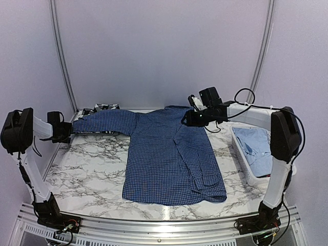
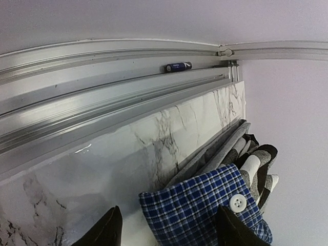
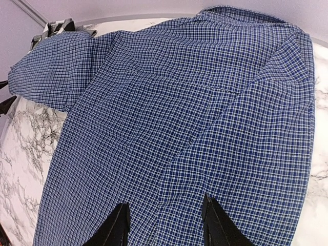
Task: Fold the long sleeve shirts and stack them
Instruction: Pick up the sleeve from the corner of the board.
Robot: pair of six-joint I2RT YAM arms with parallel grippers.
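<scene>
The dark blue checked shirt [image 1: 169, 154] lies spread flat on the marble table [image 1: 87, 174]. One sleeve is folded over its right side and the other stretches left. My left gripper [image 1: 65, 131] is open at the table's left edge. That sleeve's cuff [image 2: 195, 210], with its white button, lies between the fingers [image 2: 110, 228]. My right gripper [image 1: 187, 119] hovers open over the shirt's collar end, with only checked cloth [image 3: 169, 128] below it. A black-and-white plaid shirt [image 1: 100, 108] is bunched at the back left corner. The pale blue shirt [image 1: 256, 146] lies in the basket.
A white slatted basket [image 1: 241, 159] stands at the table's right edge. An aluminium rail [image 2: 102, 87] runs along the table's left side, with a small blue cylinder [image 2: 178, 66] resting on it. The plaid cloth [image 2: 256, 159] hangs just past the cuff.
</scene>
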